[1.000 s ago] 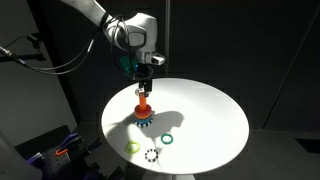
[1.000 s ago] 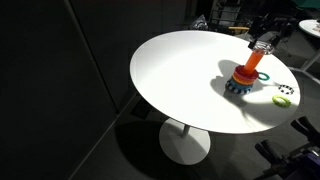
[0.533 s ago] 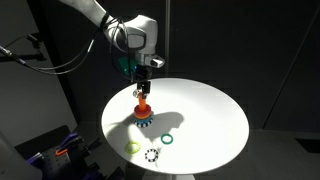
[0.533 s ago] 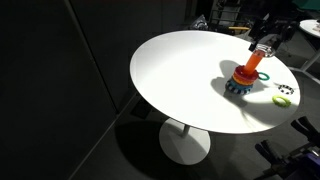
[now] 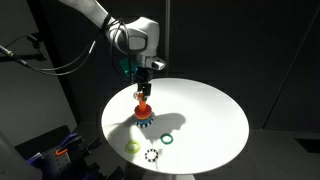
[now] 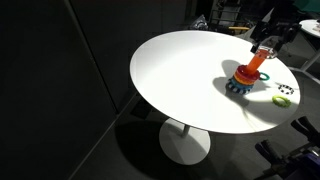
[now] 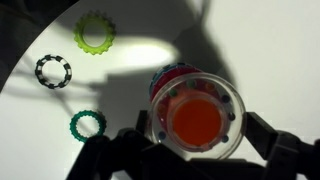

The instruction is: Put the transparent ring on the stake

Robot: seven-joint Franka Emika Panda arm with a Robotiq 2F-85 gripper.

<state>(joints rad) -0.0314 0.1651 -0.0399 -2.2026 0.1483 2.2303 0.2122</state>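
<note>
We see the gripper hanging directly over the stake, which stands upright off-centre on the round white worktop. In the wrist view the transparent ring shows as a pale circle held between the fingers. The dark finger ends sit right at its rim on either side, so we judge the gripper clamped on it. The orange top of the stake shows through the ring's hole, nearly centred, so the ring appears lined up for a straight drop onto the peg. It has begun to slip over the tip. The green ring, the dotted ring and the yellow-green ring lie flat, well apart from the stake and out of the way.
</note>
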